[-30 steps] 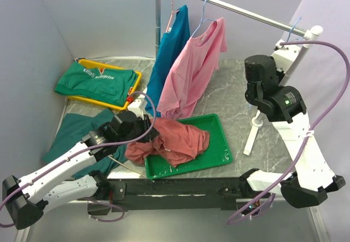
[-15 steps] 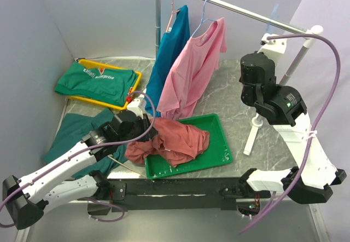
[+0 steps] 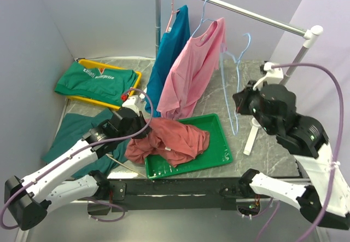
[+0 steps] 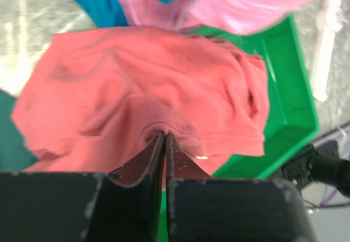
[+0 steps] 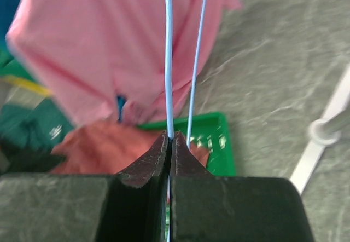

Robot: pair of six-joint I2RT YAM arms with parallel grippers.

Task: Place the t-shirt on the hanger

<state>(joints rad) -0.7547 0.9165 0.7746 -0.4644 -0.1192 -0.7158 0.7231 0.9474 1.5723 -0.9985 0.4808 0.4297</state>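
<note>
Left gripper (image 4: 164, 136) pinches the t-shirt (image 3: 178, 139) heaped on a tray (image 3: 216, 146); right gripper (image 5: 170, 139) clamps the hanger (image 5: 168, 61); that t-shirt not hung yet

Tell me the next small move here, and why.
Probably carry the light blue hanger, clamped in the right gripper, toward the green tray: the left gripper pinches a fold of the salmon-red t-shirt there, and the two are apart.

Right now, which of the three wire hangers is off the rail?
The empty light blue hanger, pinched in the right gripper. The pink hanger and the second blue hanger hook over the rail, each carrying a shirt.
</note>
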